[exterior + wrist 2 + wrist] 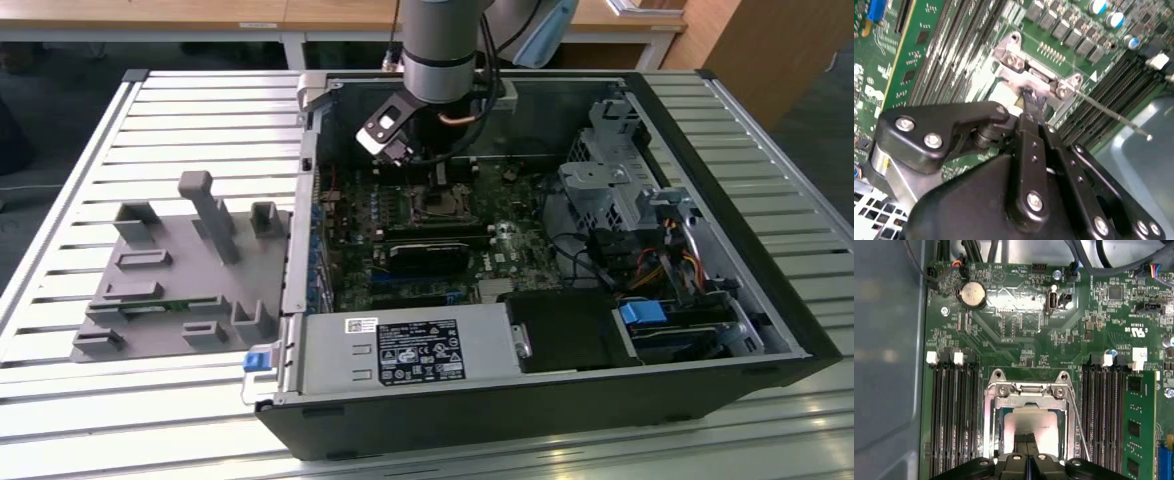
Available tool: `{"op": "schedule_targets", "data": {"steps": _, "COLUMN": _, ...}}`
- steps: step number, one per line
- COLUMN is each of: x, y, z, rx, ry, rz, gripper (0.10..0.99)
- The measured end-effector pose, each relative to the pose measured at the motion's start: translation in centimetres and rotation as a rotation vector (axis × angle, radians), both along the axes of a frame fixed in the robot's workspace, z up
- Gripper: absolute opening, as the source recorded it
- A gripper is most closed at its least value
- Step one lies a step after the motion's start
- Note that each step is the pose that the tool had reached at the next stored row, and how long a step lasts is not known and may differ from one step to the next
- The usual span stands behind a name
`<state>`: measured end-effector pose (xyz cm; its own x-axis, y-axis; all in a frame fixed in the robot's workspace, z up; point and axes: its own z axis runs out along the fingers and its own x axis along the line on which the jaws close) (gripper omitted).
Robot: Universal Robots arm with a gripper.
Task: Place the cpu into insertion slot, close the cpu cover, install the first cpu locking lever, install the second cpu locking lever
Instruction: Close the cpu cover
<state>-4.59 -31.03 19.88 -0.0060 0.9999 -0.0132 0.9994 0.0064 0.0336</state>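
Shiny metal cpu cover (1026, 389), glossy green circuit board (1019, 335)

The claw (1026, 436) hides the cpu (1043, 421) (in part).

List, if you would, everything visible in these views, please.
computer case: one, black, open on the slatted table
motherboard: one, green, inside the case
cpu cover: one, silvery, between the memory slots
cpu: one, silver-grey, within the cover's window
memory slots: several, black, flanking the cover
power supply: one, grey, white-labelled, at the case's edge
fixture: one, grey, on the table, exterior view's left of the case
arm: one, grey, above the case
gripper: one, black, shut, tips at the cpu
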Motion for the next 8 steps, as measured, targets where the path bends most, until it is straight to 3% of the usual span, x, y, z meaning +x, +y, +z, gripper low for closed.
{"op": "schedule_targets", "data": {"steps": 4, "x": 0.29, "y": 0.06, "z": 0.3, "rx": 0.003, "ry": -0.0015, "rz": 0.0, "gripper": 0.106}}
{"op": "schedule_targets", "data": {"steps": 8, "x": 0.27, "y": 0.03, "z": 1.53, "rx": 0.001, "ry": -0.0003, "rz": 0.0, "gripper": 0.106}}
